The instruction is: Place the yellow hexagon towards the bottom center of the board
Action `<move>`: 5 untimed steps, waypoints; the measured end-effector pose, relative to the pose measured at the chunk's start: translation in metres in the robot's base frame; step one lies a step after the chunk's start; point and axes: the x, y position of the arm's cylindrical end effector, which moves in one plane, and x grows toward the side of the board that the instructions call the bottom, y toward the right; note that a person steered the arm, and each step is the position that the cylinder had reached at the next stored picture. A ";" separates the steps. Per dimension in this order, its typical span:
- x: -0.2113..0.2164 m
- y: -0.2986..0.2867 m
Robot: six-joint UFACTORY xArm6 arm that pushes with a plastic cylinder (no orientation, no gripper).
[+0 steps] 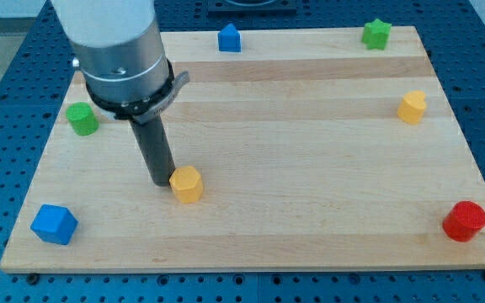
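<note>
We're over the wooden worktop point(310, 126), and our tip point(160, 181) is down on the surface in the left half, toward the bottom edge. Right beside it, on the view's right, sits the yellow hexagon point(187, 183); tip and block look to be touching or all but touching, we can't quite call it. So the hexagon lies left of centre, somewhat above the bottom edge. As for a pincer, we carry none: just the straight dark rod hanging from the grey cylinder, so there is nothing released or clenched to report.

Around the worktop: a blue cube-like block point(54, 224) in the bottom left corner, well apart from us. A green block point(82, 119) by the left edge, just beside the arm's housing. Up on the top edge, a blue block with a peaked top point(229, 38), and a green star point(376, 34) near the top right corner. A second yellow block point(412, 107) rests by the right edge, and a red block point(465, 220) sits in the bottom right corner.
</note>
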 end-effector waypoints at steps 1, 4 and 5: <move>0.003 0.009; 0.004 0.046; 0.004 0.055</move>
